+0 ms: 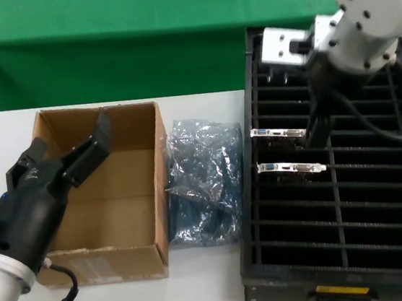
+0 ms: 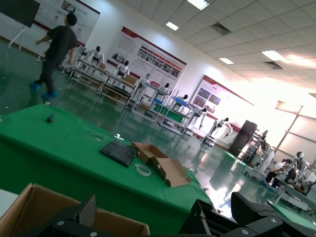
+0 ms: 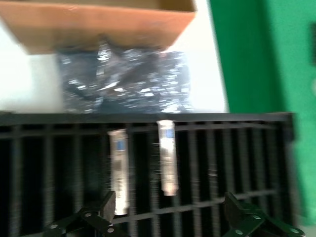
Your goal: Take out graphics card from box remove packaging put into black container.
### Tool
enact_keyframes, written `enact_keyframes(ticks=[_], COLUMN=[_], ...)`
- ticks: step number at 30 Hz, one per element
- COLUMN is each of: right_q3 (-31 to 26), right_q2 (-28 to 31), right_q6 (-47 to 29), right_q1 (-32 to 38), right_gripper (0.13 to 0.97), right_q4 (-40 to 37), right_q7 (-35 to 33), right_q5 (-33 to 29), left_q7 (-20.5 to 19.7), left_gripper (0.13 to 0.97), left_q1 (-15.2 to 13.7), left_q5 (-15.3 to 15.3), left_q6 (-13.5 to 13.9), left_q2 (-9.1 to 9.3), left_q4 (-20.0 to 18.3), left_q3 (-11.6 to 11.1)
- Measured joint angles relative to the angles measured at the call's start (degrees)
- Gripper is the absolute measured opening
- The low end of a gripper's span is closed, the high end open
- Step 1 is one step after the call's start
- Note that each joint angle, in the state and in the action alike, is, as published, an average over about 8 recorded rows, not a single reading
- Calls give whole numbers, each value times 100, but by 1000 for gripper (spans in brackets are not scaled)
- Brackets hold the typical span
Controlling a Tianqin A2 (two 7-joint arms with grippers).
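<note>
Yellow label on near wall of the black slotted plastic container (image 1: 289, 286), text unreadable; white label on near wall of the brown corrugated cardboard box (image 1: 98, 267), also unreadable. Left gripper (image 1: 88, 145) over the box, fingers spread, holding nothing. Two graphics cards, silver brackets: one (image 1: 291, 168) and one (image 1: 277, 133) slotted in container's left half. Crinkly grey-blue plastic bags (image 1: 203, 179), count unclear, between box and container. Right gripper (image 3: 173, 217) spread above container. Only left wrist view shows wall posters.
</note>
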Motion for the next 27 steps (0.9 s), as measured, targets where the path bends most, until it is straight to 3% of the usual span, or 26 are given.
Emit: enact_keyframes(ticks=[8, 17, 27], right_q3=[564, 1415, 1788], right_q2=[321, 596, 653], right_q6=[240, 391, 888], right_q1=[-165, -697, -1319], right_gripper=[793, 911, 963], right_q4=[1218, 2581, 2848], right_q7=[847, 1541, 1287], right_q5=[-818, -1529, -1138], left_q7=[-80, -282, -147], left_gripper=[966, 966, 966], left_q1=[213, 424, 450], left_q5=[-94, -325, -229], left_q6=[-67, -309, -354], left_q2=[-149, -469, -395], left_q4=[-389, -787, -722], left_q3=[-102, -127, -122])
